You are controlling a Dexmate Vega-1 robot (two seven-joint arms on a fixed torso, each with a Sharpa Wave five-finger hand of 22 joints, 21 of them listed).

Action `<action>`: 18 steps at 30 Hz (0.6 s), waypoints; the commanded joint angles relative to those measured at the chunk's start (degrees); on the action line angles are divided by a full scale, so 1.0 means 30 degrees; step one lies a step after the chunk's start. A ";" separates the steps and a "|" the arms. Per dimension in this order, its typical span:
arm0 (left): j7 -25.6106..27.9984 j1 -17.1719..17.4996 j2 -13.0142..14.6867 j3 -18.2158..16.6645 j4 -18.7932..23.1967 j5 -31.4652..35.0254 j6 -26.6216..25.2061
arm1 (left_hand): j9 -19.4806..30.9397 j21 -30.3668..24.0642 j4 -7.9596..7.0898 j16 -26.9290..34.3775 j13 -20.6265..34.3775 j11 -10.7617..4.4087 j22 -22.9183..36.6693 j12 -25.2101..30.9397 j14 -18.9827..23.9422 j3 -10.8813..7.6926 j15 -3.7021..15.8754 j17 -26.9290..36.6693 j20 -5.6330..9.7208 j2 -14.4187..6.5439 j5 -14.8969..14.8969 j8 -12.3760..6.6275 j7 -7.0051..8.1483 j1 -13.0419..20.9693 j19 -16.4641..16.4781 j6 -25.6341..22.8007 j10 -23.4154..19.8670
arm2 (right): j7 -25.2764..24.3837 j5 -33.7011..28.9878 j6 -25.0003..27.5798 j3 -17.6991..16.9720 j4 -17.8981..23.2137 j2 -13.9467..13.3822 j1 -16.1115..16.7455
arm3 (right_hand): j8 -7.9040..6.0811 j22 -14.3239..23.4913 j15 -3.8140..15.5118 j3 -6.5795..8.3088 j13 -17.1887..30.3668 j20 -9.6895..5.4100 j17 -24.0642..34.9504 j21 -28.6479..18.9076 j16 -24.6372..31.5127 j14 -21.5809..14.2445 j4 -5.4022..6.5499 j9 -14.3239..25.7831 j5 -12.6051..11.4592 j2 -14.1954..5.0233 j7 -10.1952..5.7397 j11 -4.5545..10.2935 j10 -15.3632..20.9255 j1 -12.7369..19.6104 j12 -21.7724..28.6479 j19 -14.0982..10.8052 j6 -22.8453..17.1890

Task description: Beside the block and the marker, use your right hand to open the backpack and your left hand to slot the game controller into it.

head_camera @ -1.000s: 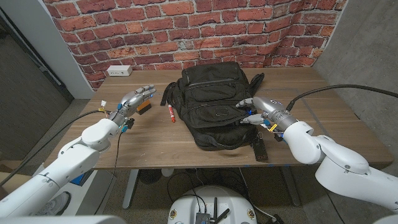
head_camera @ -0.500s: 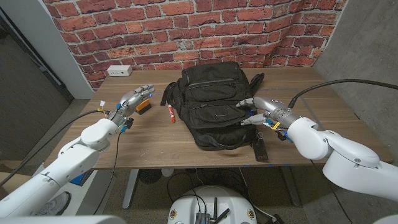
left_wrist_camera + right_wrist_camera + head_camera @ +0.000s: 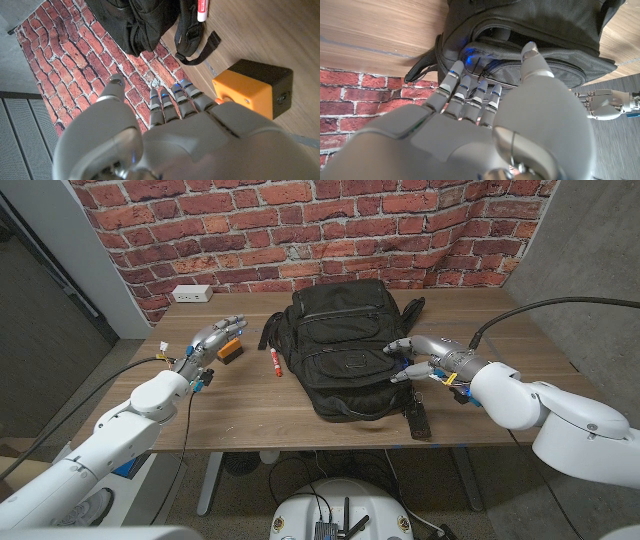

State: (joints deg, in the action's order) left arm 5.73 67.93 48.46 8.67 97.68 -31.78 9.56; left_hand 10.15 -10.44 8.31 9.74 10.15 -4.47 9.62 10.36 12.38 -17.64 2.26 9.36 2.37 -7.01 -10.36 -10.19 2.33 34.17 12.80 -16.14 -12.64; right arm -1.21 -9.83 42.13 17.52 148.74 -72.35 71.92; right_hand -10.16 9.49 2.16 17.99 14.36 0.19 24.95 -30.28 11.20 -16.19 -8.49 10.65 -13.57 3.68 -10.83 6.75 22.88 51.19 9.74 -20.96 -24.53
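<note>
The black backpack (image 3: 345, 350) lies flat in the middle of the table. My right hand (image 3: 420, 358) hovers at its right side with fingers spread and fingertips close to a zipper seam (image 3: 500, 35); it holds nothing. My left hand (image 3: 213, 340) is open, with its fingers reaching beside the orange-and-black block (image 3: 231, 350) (image 3: 252, 87). A red marker (image 3: 274, 362) lies between the block and the backpack. A black luggage tag, attached to the backpack, lies near the front edge by the backpack's right corner.
A white power strip (image 3: 191, 294) sits at the back left, by the brick wall. A backpack strap (image 3: 197, 42) curls on the wood near the marker. Bare wood (image 3: 250, 415) lies in front of the backpack on the left and to the far right.
My right forearm has swung outward and the hand has drifted slightly right, still at the backpack's side. My left hand has drawn back a little, uncovering more of the block.
</note>
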 commanded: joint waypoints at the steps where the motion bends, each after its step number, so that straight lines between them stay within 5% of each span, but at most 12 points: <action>1: 0.0292 -0.0103 0.0065 -0.0031 0.0024 0.0082 -0.0234 | -0.0006 -0.0094 0.0015 0.0057 -0.0011 -0.0027 0.0021 0.0152 -0.0018 -0.0094 0.0685 0.0015 0.1496 0.0012 0.0047 -0.0069 -0.0054 -0.0172 0.0038 0.0052 -0.0051 | -0.0937 0.2591 -0.0694 -0.3068 -0.0020 -0.0916 0.2203 | -0.0085 0.0031 0.0564 -0.0030 -0.0004 -0.0080 -0.0015 0.0091 -0.0027 0.0089 0.0098 0.0052 -0.0082 -0.0064 -0.0021 -0.0035 -0.0159 -0.0174 0.0093 -0.0065 0.0137; 12: 0.0572 -0.0208 -0.0200 0.0072 -0.0079 0.0216 -0.0101 | -0.0008 -0.0103 0.0052 0.0054 -0.0013 -0.0022 0.0021 0.0158 -0.0036 -0.0133 0.0688 0.0014 0.1489 -0.0003 0.0048 -0.0078 -0.0037 -0.0242 0.0047 0.0044 -0.0054 | -0.1687 0.3060 -0.2054 -0.5080 -0.0926 -0.0250 0.3896 | -0.0176 0.0026 0.0483 -0.0046 -0.0136 -0.0159 -0.0096 0.0309 0.0117 0.0094 0.0349 0.0051 -0.0128 -0.0427 0.0244 -0.0270 -0.0231 -0.0650 0.0201 -0.0103 0.0174; 18: 0.0569 -0.0240 -0.0470 0.0184 -0.0315 0.0306 0.0360 | -0.0008 -0.0090 0.0062 0.0029 -0.0012 0.0166 0.0022 0.0130 -0.0119 -0.0160 0.0619 0.0013 0.1484 -0.0021 0.0051 -0.0018 0.0006 -0.0324 0.0001 0.0222 0.0042 | -0.2497 0.3027 -0.3606 -0.5945 -0.1969 0.1355 0.4937 | -0.0094 0.0027 0.0343 -0.0184 -0.0278 -0.0140 -0.0204 0.0565 0.0156 0.0323 0.0647 0.0053 -0.0159 -0.0712 0.0601 -0.0543 -0.0783 -0.1380 0.0167 -0.0145 0.0713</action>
State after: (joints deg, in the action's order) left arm 6.98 67.45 48.08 8.77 97.46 -31.28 9.26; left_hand 10.15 -10.44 8.47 9.71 10.15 -4.24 9.62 10.64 12.38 -17.80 2.26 9.36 2.37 -7.01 -10.36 -10.19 2.52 33.71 12.80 -15.90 -12.42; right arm -5.20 -1.95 37.62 5.54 147.09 -73.58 81.05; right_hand -10.38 9.50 2.15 17.45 13.56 -0.02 24.38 -28.96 11.21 -15.60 -6.96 10.66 -13.79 1.65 -9.10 5.26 21.10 47.80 9.97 -21.18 -22.80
